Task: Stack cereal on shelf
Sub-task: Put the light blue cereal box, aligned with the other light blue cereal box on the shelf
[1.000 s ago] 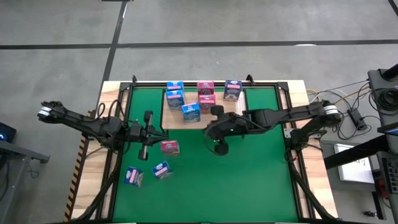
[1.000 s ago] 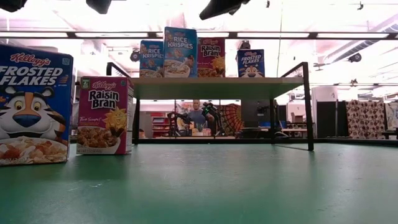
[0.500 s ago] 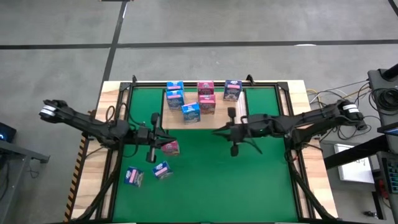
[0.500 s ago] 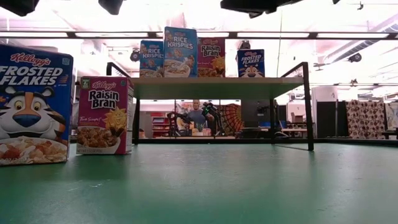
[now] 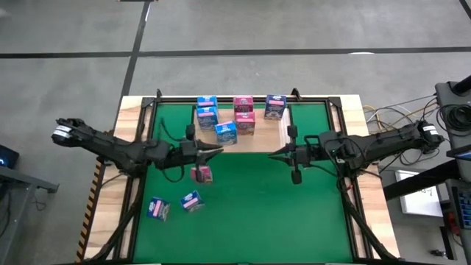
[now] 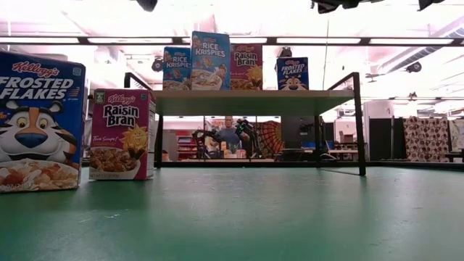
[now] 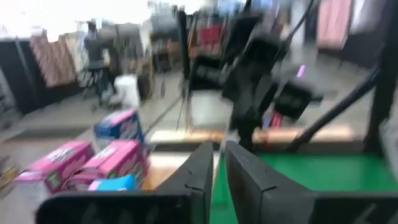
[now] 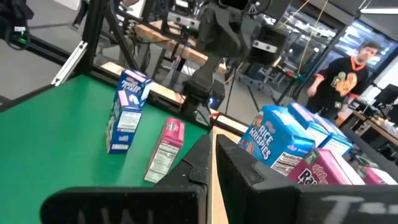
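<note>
The shelf [image 5: 263, 140] stands at the far middle of the green mat; it also shows in the low view [image 6: 254, 93]. On it stand three light blue boxes [image 5: 207, 115], two pink boxes [image 5: 245, 121] and one dark blue box [image 5: 275, 107]. A pink box [image 5: 201, 174] and two dark blue boxes [image 5: 191, 200] [image 5: 157, 210] stand on the mat at the near left. My left gripper [image 5: 218, 149] is shut and empty, held above the mat just beyond the pink box. My right gripper [image 5: 271, 155] is shut and empty, near the shelf's near right corner.
A black frame [image 5: 335, 140] runs round the green mat [image 5: 250, 213], which is free at its near right. In the low view a dark blue box [image 6: 40, 123] and the pink box [image 6: 122, 134] stand at the left. A person [image 8: 348, 74] stands beyond the table.
My right gripper has drawn back from the mat's middle toward the table's right edge and turned level. My left gripper has gone toward the right and a little toward the far edge, past the pink box on the mat, and turned level. The boxes have stayed in place.
</note>
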`<state>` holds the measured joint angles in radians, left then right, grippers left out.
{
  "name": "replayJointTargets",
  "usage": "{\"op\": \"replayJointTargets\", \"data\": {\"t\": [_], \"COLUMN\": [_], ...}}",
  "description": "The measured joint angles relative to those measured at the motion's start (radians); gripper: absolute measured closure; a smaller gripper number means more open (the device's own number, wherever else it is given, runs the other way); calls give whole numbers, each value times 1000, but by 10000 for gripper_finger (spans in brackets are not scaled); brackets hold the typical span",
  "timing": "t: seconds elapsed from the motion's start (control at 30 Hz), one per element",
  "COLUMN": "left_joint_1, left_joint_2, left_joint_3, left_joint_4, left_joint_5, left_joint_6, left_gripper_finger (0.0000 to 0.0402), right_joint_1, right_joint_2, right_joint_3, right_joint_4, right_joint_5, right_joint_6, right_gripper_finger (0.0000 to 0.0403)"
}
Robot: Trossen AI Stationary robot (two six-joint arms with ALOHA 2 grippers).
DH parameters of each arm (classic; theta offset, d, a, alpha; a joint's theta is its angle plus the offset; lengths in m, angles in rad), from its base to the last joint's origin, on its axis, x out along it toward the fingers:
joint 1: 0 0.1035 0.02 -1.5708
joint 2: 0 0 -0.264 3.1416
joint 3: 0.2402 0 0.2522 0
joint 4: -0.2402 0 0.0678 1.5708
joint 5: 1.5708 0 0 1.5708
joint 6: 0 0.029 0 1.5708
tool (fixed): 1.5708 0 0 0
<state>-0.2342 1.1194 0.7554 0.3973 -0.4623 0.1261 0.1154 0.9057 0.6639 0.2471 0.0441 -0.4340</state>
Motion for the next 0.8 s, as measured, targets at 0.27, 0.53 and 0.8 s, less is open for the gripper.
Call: {"op": "replayJointTargets", "data": {"t": [0.27,0.53,0.8], "left_joint_1": [66,132,193], "left_joint_2": [100,149,152], "left_joint_3": [325,465,461], "left_joint_4": [-600,-779,-782], "left_joint_5": [-11,-51,-29], "left_joint_6": [-30,-23,6], "left_gripper_finger": [290,201,167], "right_joint_1": [0,0,0], "right_joint_2": [-28,-14,-21], "right_joint_3": [-22,-21,-22], "right_joint_4": [1,12,12], "right_joint_5": [0,0,0], "right_joint_6": [-7,-10,-12], "right_gripper_finger": [390,390,390]}}
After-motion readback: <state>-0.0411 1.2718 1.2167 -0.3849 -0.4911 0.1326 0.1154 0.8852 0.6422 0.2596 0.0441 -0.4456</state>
